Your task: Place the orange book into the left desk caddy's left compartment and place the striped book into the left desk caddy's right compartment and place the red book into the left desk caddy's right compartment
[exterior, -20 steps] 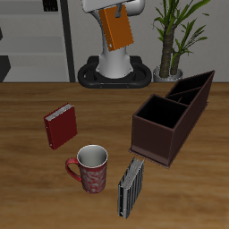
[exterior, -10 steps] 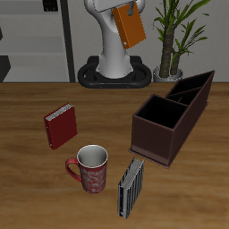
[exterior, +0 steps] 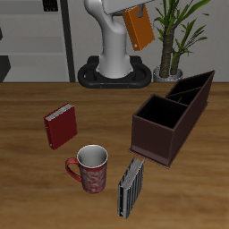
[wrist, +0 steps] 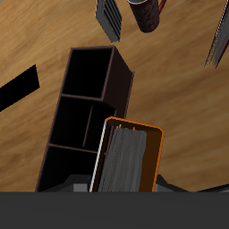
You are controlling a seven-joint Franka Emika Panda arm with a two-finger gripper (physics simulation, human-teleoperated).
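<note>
High above the table's back my gripper (exterior: 133, 7) is shut on the top of the orange book (exterior: 138, 29), which hangs tilted in front of the robot's body. In the wrist view the orange book (wrist: 131, 161) fills the space between the fingers, over the caddy's end. The left desk caddy (exterior: 166, 141) is a dark brown open box. Its large square right compartment (exterior: 159, 113) lies nearer the front, and the narrow left compartment (exterior: 191, 90) with the slanted divider lies farther back. The striped book (exterior: 131, 186) stands beside the mug. The red book (exterior: 60, 126) stands apart on the wood.
A red patterned mug (exterior: 89, 168) stands near the front edge between the two books. A potted plant (exterior: 170, 40) rises behind the caddy, close to the hanging book. The robot's base (exterior: 112, 72) sits at the back.
The orange book has travelled with my gripper sideways toward the plant and the caddy's side, at about the same height. Nothing on the table has moved.
</note>
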